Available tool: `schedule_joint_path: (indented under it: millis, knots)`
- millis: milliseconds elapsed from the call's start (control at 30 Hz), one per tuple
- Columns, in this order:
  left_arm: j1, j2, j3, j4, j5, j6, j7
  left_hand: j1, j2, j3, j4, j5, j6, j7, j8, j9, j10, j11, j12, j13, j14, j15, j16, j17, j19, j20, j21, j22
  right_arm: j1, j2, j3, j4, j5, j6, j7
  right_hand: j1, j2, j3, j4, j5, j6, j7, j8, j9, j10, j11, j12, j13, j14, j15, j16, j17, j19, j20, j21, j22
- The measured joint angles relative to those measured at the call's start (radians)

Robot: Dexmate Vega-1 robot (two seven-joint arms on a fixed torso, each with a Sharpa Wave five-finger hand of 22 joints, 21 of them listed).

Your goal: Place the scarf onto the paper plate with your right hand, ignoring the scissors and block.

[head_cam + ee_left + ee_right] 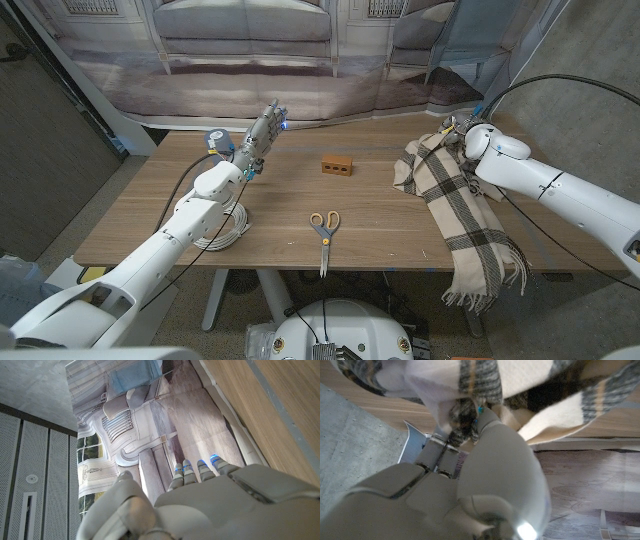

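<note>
At the table's (300, 215) right end, seen from the head, the scarf (455, 205) runs lengthwise from far edge to near edge, fringe hanging off, with the right robot hand (462, 135) at its far end. The left robot hand (262, 135) is raised, released. From the right wrist, fingers (462, 420) seem clenched in the scarf (520, 385).

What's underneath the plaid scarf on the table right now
The scarf lies draped over the table, its fringed end hanging past the front edge. The right hand grips its far end. Whatever lies beneath the cloth is covered.
</note>
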Motion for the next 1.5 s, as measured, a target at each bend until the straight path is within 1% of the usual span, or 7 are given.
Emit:
schedule_joint_path:
  millis: [700, 933, 1067, 1200, 1233, 1300, 1500]
  knots:
    - [0.036, 0.020, -0.006, -0.054, 0.000, 0.006, 0.018, 0.005, 0.005, 0.000, 0.000, 0.000, 0.000, 0.000, 0.000, 0.000, 0.000, 0.000, 0.000, 0.000, 0.000, 0.000, 0.000, 0.000, 0.000, 0.000, 0.000, 0.000, -0.022, 0.011, -0.008, 0.020, -0.025, 0.036, 0.011, 0.000, 0.000, 0.000, 0.000, -0.004, 0.000, 0.000, -0.004, -0.004, 0.000, 0.000, -0.006, 0.002, 0.000, 0.000, -0.005, -0.002, 0.000, 0.000, 0.000, -0.005]
    - [0.041, 0.022, -0.006, -0.059, 0.001, 0.009, 0.021, 0.005, 0.005, 0.000, 0.000, 0.000, 0.000, 0.000, 0.000, 0.000, 0.000, 0.000, 0.000, 0.000, 0.000, 0.000, 0.000, 0.000, 0.000, 0.000, 0.000, 0.000, -0.023, 0.027, -0.018, 0.053, -0.042, 0.067, 0.002, 0.000, 0.000, 0.000, 0.000, -0.005, 0.000, 0.000, -0.008, -0.005, 0.000, 0.000, -0.014, 0.002, 0.000, 0.000, -0.002, -0.006, 0.000, 0.000, 0.000, -0.005]
    - [0.041, 0.023, -0.006, -0.060, 0.003, 0.010, 0.021, 0.005, 0.005, -0.004, -0.004, 0.000, 0.000, 0.000, 0.000, 0.000, 0.000, 0.000, 0.000, 0.000, 0.000, 0.000, 0.000, 0.000, 0.000, 0.000, 0.000, 0.000, -0.020, 0.044, -0.024, 0.093, -0.048, 0.084, -0.007, 0.000, 0.000, 0.000, 0.000, -0.006, 0.005, -0.005, -0.008, -0.009, 0.005, 0.002, -0.014, 0.001, 0.000, 0.000, -0.001, -0.009, 0.000, 0.000, 0.000, -0.009]
    - [0.042, 0.024, -0.005, -0.061, 0.003, 0.010, 0.021, 0.005, 0.005, -0.004, -0.004, 0.000, 0.000, 0.000, 0.000, 0.000, 0.000, 0.000, 0.000, 0.000, 0.000, 0.000, 0.000, 0.000, 0.000, 0.000, 0.000, 0.000, -0.020, 0.044, -0.024, 0.093, -0.055, 0.104, -0.014, 0.000, 0.000, 0.000, 0.000, -0.003, 0.005, -0.005, -0.008, -0.009, 0.006, 0.002, -0.014, 0.001, 0.000, 0.000, -0.001, -0.011, 0.002, 0.002, 0.002, -0.009]
    - [0.042, 0.025, -0.005, -0.063, 0.004, 0.014, 0.022, 0.005, 0.005, -0.004, -0.004, 0.000, 0.000, 0.000, 0.000, 0.000, 0.000, 0.000, 0.000, 0.000, 0.000, 0.000, 0.000, 0.000, 0.000, 0.000, 0.000, 0.000, -0.015, 0.058, -0.027, 0.126, -0.056, 0.109, -0.015, 0.000, 0.000, 0.000, 0.000, -0.003, 0.005, -0.005, -0.008, -0.009, 0.006, 0.002, -0.016, 0.001, 0.000, 0.000, -0.001, -0.011, 0.002, 0.002, 0.004, -0.009]
    - [0.043, 0.026, -0.005, -0.065, 0.004, 0.014, 0.022, 0.005, 0.005, -0.004, -0.004, 0.000, 0.000, 0.000, 0.000, 0.000, 0.000, 0.000, 0.000, 0.000, 0.000, 0.000, 0.000, 0.000, 0.000, 0.000, 0.000, 0.000, -0.015, 0.058, -0.027, 0.126, -0.058, 0.115, -0.016, 0.000, 0.000, 0.000, 0.000, -0.003, 0.005, -0.005, -0.008, -0.009, 0.006, 0.002, -0.017, 0.001, 0.000, 0.000, -0.001, -0.011, 0.002, 0.002, 0.004, -0.009]
    - [0.046, 0.031, -0.005, -0.075, 0.005, 0.023, 0.030, 0.005, 0.005, -0.004, -0.004, 0.000, 0.000, 0.000, 0.000, 0.000, 0.000, 0.000, 0.000, 0.000, 0.000, 0.000, 0.000, 0.000, 0.000, 0.000, 0.000, 0.000, -0.002, 0.081, -0.036, 0.177, -0.062, 0.128, -0.012, 0.000, 0.000, 0.000, 0.000, -0.003, 0.005, -0.005, -0.008, -0.009, 0.011, 0.000, -0.018, 0.002, 0.000, 0.000, -0.003, -0.014, 0.002, 0.002, 0.004, -0.014]
